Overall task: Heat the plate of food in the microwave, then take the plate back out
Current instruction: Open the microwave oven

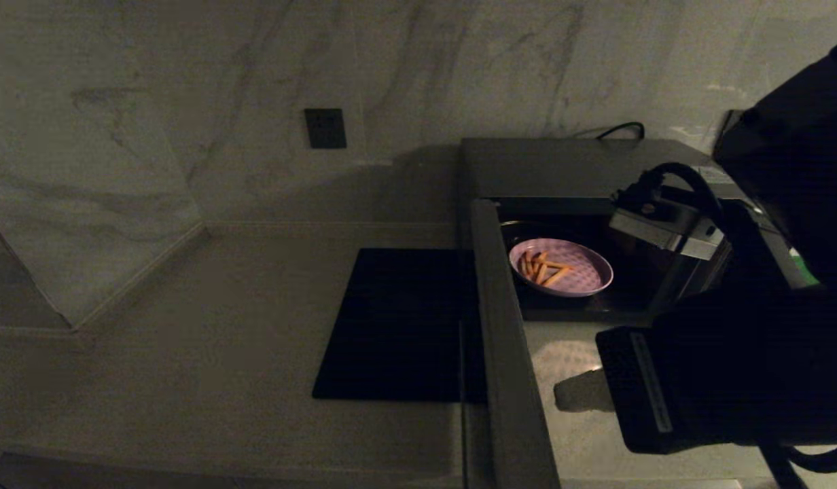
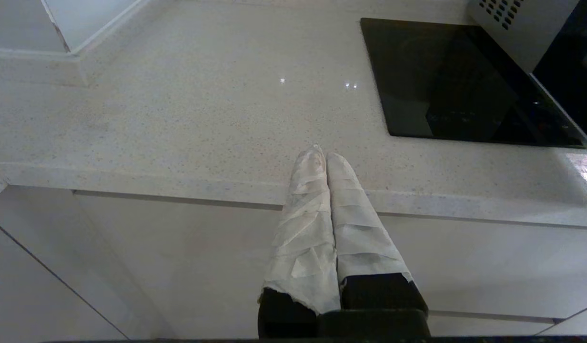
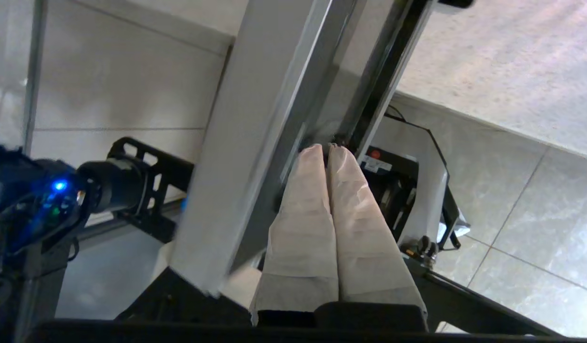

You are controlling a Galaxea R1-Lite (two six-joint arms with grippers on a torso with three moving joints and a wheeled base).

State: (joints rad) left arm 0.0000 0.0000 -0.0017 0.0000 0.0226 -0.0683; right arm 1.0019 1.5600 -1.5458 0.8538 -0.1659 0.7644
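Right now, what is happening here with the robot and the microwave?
The microwave stands open, its door swung out towards the robot. The plate with a few fries sits inside. The right gripper is shut, empty, with its fingertips at the door's edge; whether they touch it is not clear. The left gripper is shut and parked at the counter's front edge, beside the black mat.

The right arm fills the head view's right side, bent. Its right end effector (image 3: 324,147) has both cloth-wrapped fingers (image 3: 303,200) pressed together, empty. The left end effector (image 2: 324,155) hangs parked, fingers likewise shut together.
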